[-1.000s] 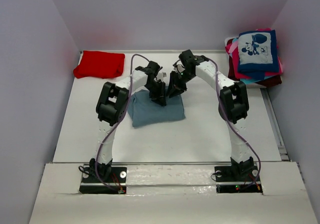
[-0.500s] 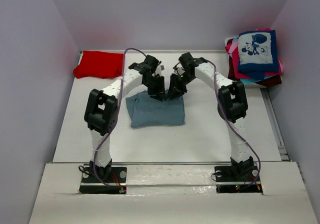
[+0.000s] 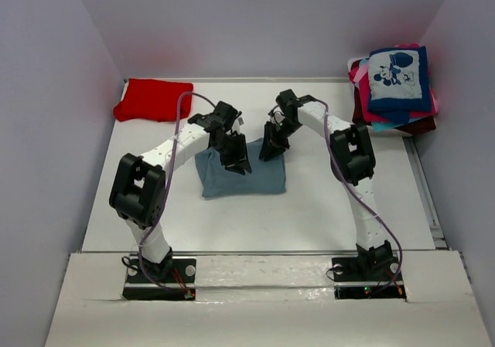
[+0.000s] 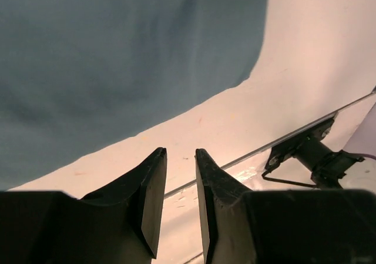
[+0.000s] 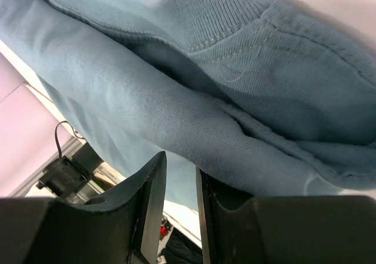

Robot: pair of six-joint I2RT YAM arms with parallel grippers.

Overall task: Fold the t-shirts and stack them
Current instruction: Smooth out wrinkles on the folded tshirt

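Observation:
A grey-blue t-shirt (image 3: 247,178) lies folded in a rectangle at the table's middle. My left gripper (image 3: 237,160) hovers over its middle. In the left wrist view the jaws (image 4: 180,152) stand almost together with nothing between them, and the shirt (image 4: 117,58) lies beyond. My right gripper (image 3: 270,149) is at the shirt's far right edge. Its jaws (image 5: 181,161) are almost together and empty, with the shirt's collar and folds (image 5: 235,70) lying against the right finger. A folded red t-shirt (image 3: 153,100) lies at the far left.
A stack of folded shirts (image 3: 363,80) sits at the far right corner, a navy cartoon-mouse one (image 3: 398,75) on top, with pink, teal and maroon beneath. Walls close in on three sides. Both arm bases (image 3: 158,273) sit at the near edge.
My left arm's elbow has swung out to the left and its gripper has shifted slightly left and nearer over the shirt. My right gripper has come down. The shirt has stayed put.

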